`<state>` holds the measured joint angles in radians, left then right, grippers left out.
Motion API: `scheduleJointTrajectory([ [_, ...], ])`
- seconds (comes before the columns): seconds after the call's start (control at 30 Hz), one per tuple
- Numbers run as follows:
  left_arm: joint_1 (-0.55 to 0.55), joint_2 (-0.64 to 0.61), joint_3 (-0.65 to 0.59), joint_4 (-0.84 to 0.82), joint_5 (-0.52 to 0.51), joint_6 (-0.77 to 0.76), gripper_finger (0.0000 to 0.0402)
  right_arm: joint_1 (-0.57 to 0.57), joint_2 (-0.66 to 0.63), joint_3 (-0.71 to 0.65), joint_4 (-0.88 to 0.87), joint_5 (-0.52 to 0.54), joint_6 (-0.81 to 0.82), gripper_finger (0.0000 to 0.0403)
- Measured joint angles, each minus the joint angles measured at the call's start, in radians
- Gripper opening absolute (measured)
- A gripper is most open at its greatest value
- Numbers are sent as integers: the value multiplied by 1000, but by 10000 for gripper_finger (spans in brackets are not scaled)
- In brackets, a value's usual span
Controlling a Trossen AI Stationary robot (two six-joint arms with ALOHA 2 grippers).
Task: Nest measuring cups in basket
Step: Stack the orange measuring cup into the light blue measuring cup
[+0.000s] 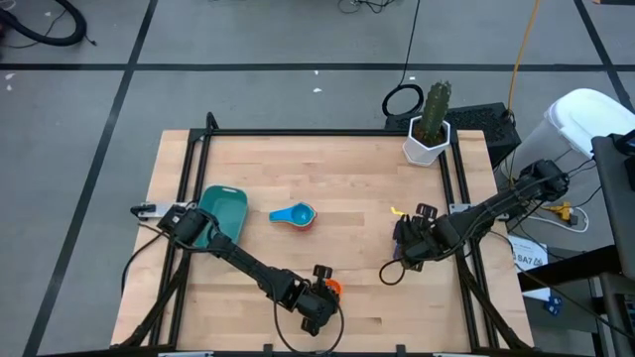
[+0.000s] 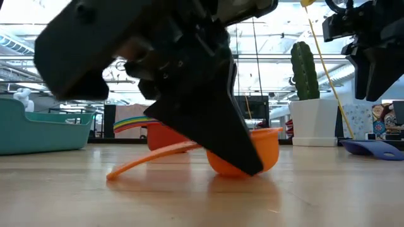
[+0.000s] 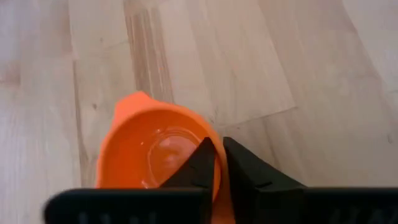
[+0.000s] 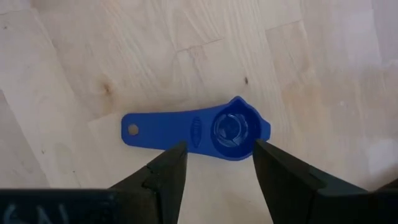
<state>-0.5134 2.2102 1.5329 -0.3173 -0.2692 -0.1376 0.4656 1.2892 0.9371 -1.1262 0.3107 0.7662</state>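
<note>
Near the tabletop's (image 1: pixel 357 169) front edge, the left end effector (image 3: pixel 214 163) pinched the rim of an orange measuring cup (image 3: pixel 155 149), light, stiff, slick plastic. Right end effector (image 4: pixel 214 158), spread, hovered over a small blue measuring cup (image 4: pixel 205 129); its handle looked easiest to grip. Teal basket (image 1: pixel 224 211) sat far left.

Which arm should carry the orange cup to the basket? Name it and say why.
Left. Its hand is already shut on the orange cup's rim, on the basket's side. The right hand hangs open over the small blue cup.
</note>
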Motion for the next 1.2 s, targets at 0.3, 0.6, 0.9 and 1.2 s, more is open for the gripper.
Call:
scheduleJointTrajectory([
  [0.3, 4, -47, -2, -249, -47, -27, 15, 0, 0, 0, 1, 4, 16, 176],
  [0.6, 73, -192, -4, -508, -191, -8, 13, 0, 0, 0, 16, 33, 33, 176],
  [0.9, 181, -274, -3, -605, -249, 83, 13, 0, 0, -45, 81, 26, 36, 176],
  [1.2, 283, -276, -3, -666, -179, 182, 13, 1, -1, -196, 223, -106, 98, 176],
])
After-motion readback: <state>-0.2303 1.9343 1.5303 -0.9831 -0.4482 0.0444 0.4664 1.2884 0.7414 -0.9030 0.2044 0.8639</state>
